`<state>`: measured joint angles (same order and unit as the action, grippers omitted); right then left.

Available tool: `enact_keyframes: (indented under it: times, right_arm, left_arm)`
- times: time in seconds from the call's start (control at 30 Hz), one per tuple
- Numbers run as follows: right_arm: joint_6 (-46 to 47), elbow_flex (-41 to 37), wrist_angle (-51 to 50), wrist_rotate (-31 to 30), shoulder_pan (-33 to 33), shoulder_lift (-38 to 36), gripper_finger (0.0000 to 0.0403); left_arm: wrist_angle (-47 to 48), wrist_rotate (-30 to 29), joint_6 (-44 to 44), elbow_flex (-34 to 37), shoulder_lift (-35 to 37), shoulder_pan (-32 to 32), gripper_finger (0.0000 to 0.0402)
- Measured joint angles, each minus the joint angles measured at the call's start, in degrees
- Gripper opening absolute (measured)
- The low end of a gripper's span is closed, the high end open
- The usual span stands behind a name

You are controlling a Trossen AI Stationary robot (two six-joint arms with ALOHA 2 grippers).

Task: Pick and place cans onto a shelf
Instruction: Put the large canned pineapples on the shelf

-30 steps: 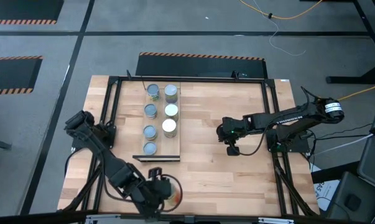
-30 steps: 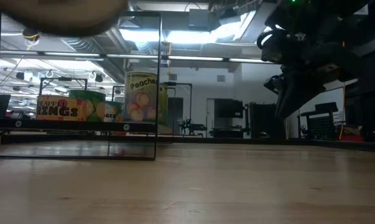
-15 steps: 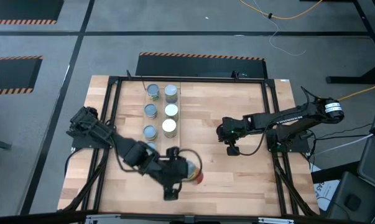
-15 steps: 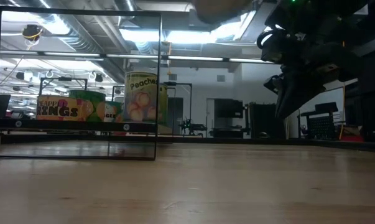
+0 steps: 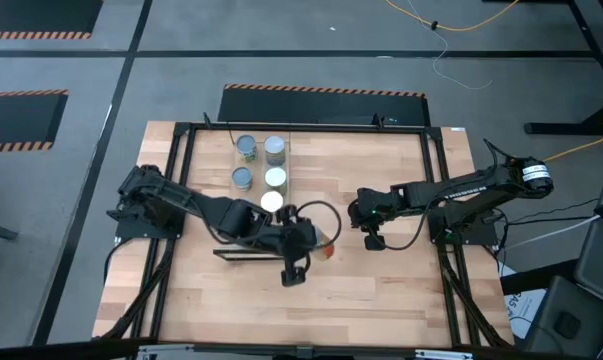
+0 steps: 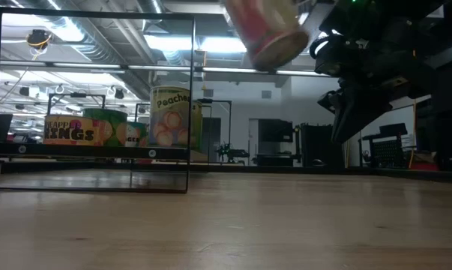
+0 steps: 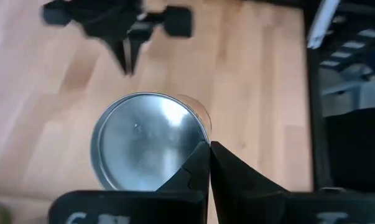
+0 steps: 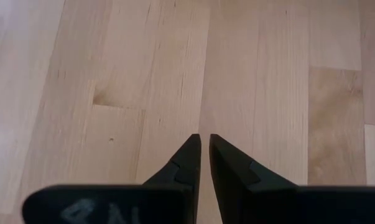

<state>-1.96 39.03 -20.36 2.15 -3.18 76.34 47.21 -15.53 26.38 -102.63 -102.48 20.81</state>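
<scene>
- five small cylindrical tins with round silver or white tops (image 5: 260, 164) stand upright on the long light-wood plank shelf (image 5: 284, 176), in two rows near its far end; the near end is hidden under the left arm.
- one more can, a tin with a shiny silver lid and reddish side (image 7: 148, 148), hangs in the air, tilted, just beside the shelf's near end on the side toward the right arm; in the low view it shows well above the butcher-block tabletop (image 5: 381, 290).
- left gripper (image 5: 303, 243) is nearer the shelf by far; its fingers (image 7: 221, 168) meet tip to tip in the wrist view, pinched at the can's rim, so it seems clamped on that edge.
- placing likely needs the can carried back toward the shelf's near end and righted.
- right gripper (image 5: 371, 238) hovers over bare wood, well apart from the shelf, fingers nearly closed on nothing.
</scene>
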Motion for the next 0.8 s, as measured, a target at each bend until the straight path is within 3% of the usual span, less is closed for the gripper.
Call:
enact_keyframes:
  times: [0.47,0.8]
  right_arm:
    - [-0.02,0.00,0.00,0.00,0.00,0.00,0.0039]
    - [-0.02,0.00,0.02,0.00,-0.01,0.00,0.0039]
  left_arm:
    - [21.21,2.59,-0.12,0.00,0.00,-4.95,0.0000]
    - [25.49,3.01,1.56,0.02,-0.21,-1.95,0.0000]
